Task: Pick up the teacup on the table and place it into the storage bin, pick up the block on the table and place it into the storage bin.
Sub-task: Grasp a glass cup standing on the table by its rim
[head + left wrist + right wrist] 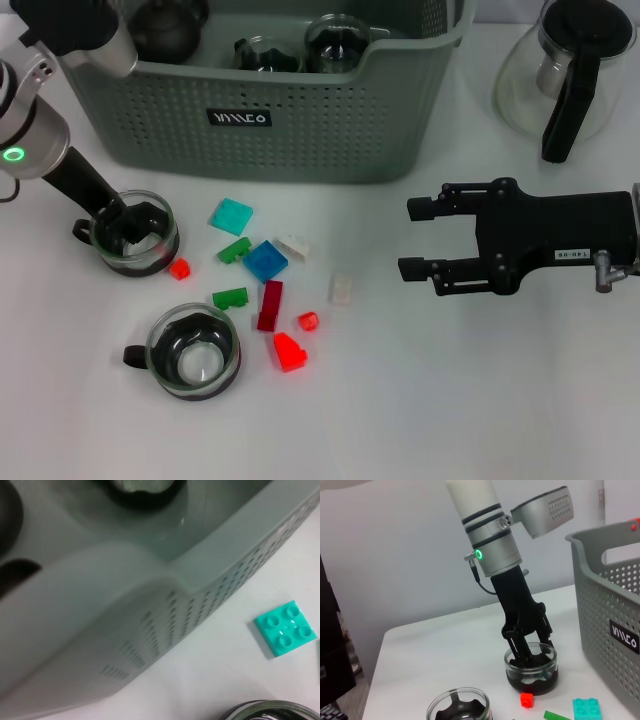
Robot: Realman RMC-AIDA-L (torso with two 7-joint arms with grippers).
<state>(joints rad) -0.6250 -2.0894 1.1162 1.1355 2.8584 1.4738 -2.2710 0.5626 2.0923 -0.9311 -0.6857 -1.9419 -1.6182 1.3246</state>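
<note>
My left tool (130,225) reaches down into the teacup (135,236) on the bench (480,400), just in front of the bin (300,120), fingers still wide open. My right tool (425,240) hovers spread over the bench, well apart from the blocks (265,260).

Robot lab: bare white table (480,400), plain grey wall (395,555).
</note>
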